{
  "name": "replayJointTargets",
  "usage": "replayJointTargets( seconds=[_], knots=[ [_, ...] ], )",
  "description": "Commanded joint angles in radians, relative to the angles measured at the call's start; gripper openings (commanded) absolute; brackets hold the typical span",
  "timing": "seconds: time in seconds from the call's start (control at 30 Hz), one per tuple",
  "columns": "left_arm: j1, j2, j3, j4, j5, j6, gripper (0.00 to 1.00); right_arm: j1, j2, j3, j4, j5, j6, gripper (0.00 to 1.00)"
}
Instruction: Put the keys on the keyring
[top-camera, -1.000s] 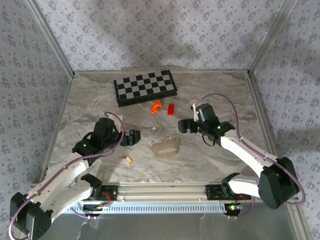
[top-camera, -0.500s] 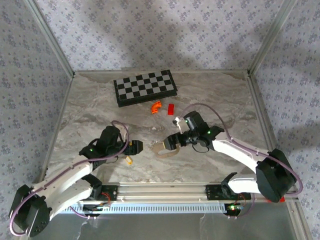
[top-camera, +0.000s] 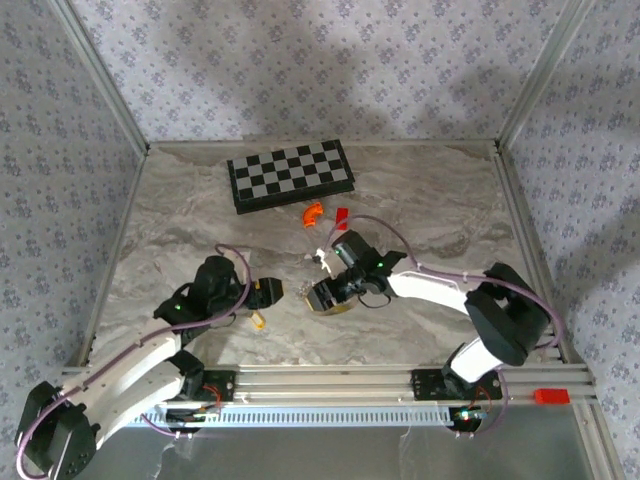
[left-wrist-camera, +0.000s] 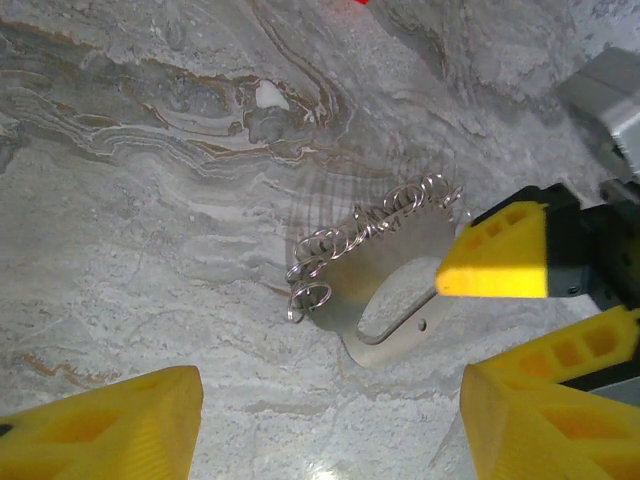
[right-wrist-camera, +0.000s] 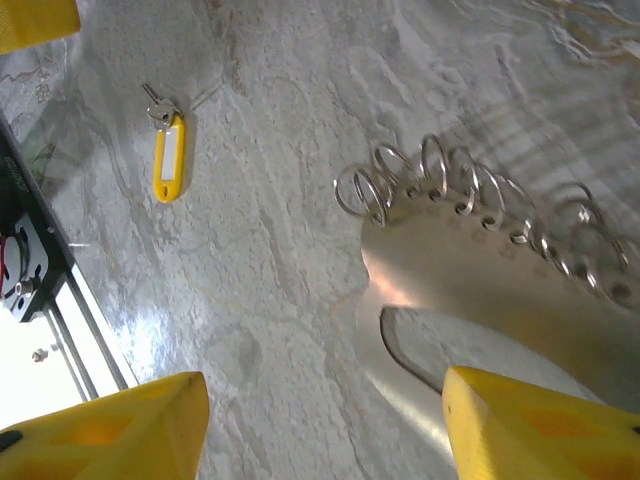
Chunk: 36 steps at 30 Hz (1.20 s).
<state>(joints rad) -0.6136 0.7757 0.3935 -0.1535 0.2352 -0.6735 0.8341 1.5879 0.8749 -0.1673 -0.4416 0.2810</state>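
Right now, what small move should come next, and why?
Probably close the right gripper on the keyring. Its open jaws stand over the edge of that flat tag. The key lies loose on the table, apart from it, so the keyring likely needs steadying first.

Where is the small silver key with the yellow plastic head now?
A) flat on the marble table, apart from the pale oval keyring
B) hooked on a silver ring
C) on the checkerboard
A: the yellow-headed key lies on the bare marble table, clear of the pale keyring.
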Motion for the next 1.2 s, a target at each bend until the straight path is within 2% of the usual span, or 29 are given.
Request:
replayJointTargets(
  seconds=[0.0, 0.23, 0.43, 1.17],
  knots=[
    [0.006, -0.03, -0.002, 0.039, -0.024, -0.023, 0.66, 0.012, 0.052, 0.047, 0.014, 0.016, 0.003, 0.58],
    [0.006, -0.07, -0.008, 0.018, -0.035, -0.01, 0.66, 0.025, 0.13, 0.102, 0.017, 0.054, -0.005, 0.44],
    [0.006, -0.082, -0.009, 0.015, -0.041, -0.006, 0.66, 0.036, 0.18, 0.146, -0.01, 0.077, -0.022, 0.35],
    [0.006, -0.082, -0.008, 0.051, -0.037, -0.012, 0.66, 0.054, 0.233, 0.174, -0.025, 0.12, -0.052, 0.3]
  ],
)
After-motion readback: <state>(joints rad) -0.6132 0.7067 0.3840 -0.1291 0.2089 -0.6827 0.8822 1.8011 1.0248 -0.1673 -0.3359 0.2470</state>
